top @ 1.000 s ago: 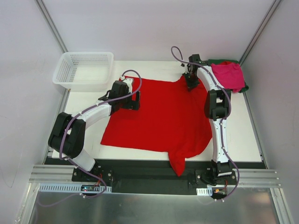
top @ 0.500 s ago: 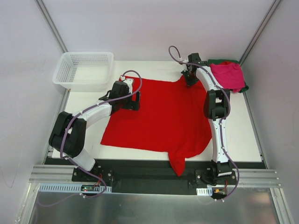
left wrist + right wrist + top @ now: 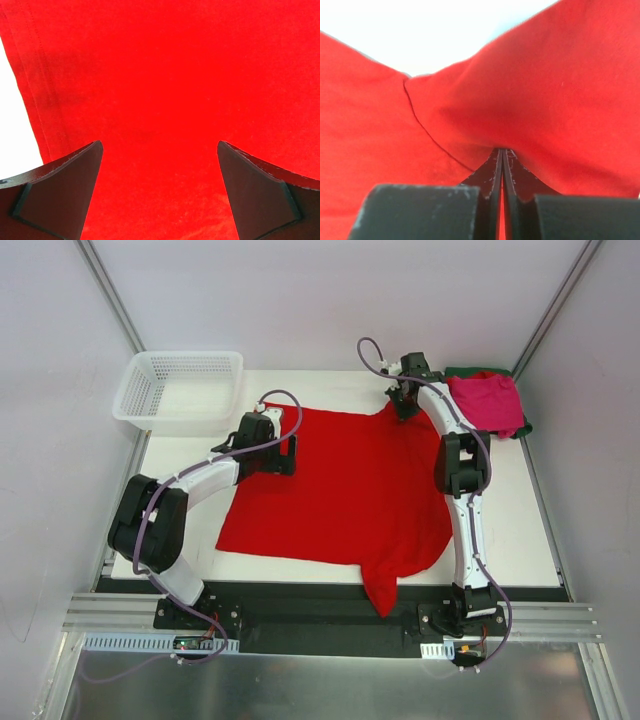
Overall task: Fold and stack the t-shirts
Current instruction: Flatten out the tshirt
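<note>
Bright red t-shirt (image 3: 340,490) spread flat on the table (image 3: 520,530), white mesh basket (image 3: 180,390) at far left corner, magenta-pink t-shirt (image 3: 487,402) atop a dark green one (image 3: 468,371) far right, left gripper (image 3: 160,145) gaping, empty, over red cloth, right gripper (image 3: 501,152) pinched tight on its far edge, possibly a sleeve.

We've got the bright red t-shirt (image 3: 340,490) spread flat across the table (image 3: 520,530), a sleeve drooping over its near edge, and the magenta-pink shirt (image 3: 487,403) folded atop the dark green shirt (image 3: 478,371), far right corner.
</note>
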You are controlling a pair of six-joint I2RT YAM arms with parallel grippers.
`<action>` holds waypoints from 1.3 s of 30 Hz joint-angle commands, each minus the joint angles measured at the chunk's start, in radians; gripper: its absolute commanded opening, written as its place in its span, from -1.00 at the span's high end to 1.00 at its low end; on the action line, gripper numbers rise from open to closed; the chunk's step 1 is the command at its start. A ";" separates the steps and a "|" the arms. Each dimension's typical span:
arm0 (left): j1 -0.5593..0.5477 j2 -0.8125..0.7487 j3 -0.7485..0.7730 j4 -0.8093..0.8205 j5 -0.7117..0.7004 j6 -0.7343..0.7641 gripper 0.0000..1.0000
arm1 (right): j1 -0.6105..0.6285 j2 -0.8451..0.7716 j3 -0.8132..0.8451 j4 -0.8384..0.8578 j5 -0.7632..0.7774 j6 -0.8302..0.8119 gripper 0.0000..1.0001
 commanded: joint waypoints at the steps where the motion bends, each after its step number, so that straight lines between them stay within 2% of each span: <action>1: 0.013 0.012 0.041 0.006 0.001 0.012 -0.99 | 0.013 0.011 0.059 0.070 0.001 -0.018 0.97; 10: 0.015 0.013 0.041 0.006 0.010 0.007 -0.99 | 0.019 0.009 0.068 0.166 0.009 -0.022 0.99; 13: 0.015 0.006 0.040 0.007 0.015 0.003 -0.99 | 0.020 -0.026 -0.020 0.248 0.007 -0.015 0.98; 20: 0.015 -0.062 0.032 0.006 0.035 -0.014 -0.99 | 0.039 -0.233 -0.195 0.349 0.023 0.007 0.98; 25: 0.013 -0.154 0.012 0.006 0.050 -0.025 -0.99 | 0.040 -0.471 -0.330 0.349 0.010 0.091 0.94; 28: 0.015 -0.210 -0.008 0.006 0.056 -0.029 -0.99 | 0.045 -0.619 -0.441 0.375 0.065 0.119 0.92; 32: 0.015 -0.267 -0.034 0.004 0.081 -0.037 -0.99 | 0.048 -0.733 -0.478 0.262 0.076 0.168 0.88; 33: 0.013 -0.275 -0.039 0.003 0.087 -0.040 -0.99 | 0.048 -0.751 -0.484 0.225 0.066 0.188 0.85; 36: 0.012 -0.293 -0.042 0.003 0.151 -0.046 -0.99 | 0.053 -0.779 -0.473 0.031 -0.048 0.254 0.58; 37: 0.012 -0.293 -0.036 -0.022 0.188 -0.048 -0.98 | 0.059 -0.784 -0.484 -0.020 -0.084 0.286 0.39; 39: 0.012 -0.277 -0.030 -0.033 0.234 -0.048 -0.99 | 0.086 -0.822 -0.551 -0.091 -0.092 0.315 0.24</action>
